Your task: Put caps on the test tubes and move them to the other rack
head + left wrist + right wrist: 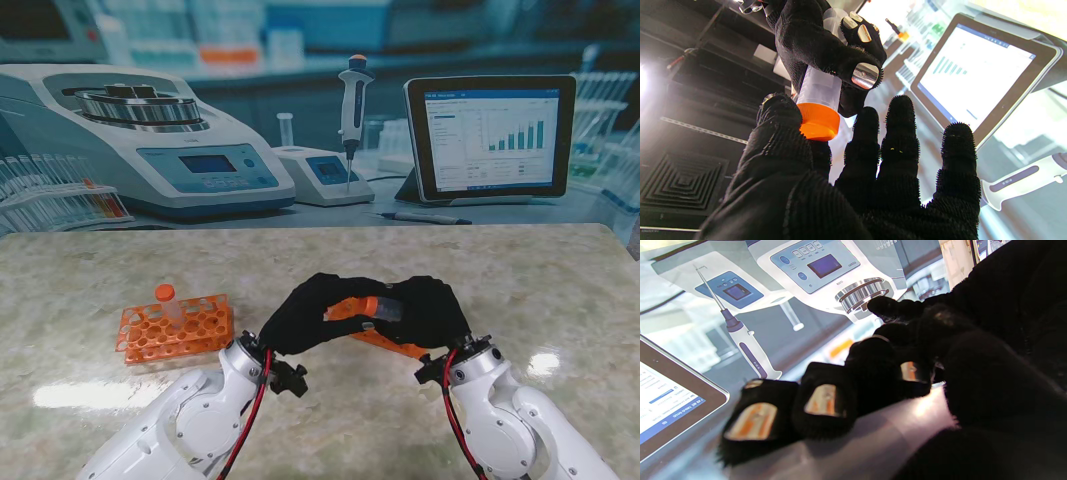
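Note:
Both black-gloved hands meet above the middle of the table. My right hand (432, 310) is shut around a clear test tube (820, 86), its fingers (823, 400) wrapped over the translucent tube body (873, 440). The tube's orange cap (818, 121) sits on the end that faces my left hand (303, 318). There the left hand is part open around the cap, not pinching it, while the other left fingers stand spread. Under the hands an orange rack (395, 347) shows only partly. A second orange rack (180, 330) at the left holds one orange-capped tube (166, 297).
The marble table's far edge meets a printed lab backdrop (320, 120) showing a centrifuge, a pipette and a tablet. Bright light glare lies on the tabletop (545, 362) near my right arm.

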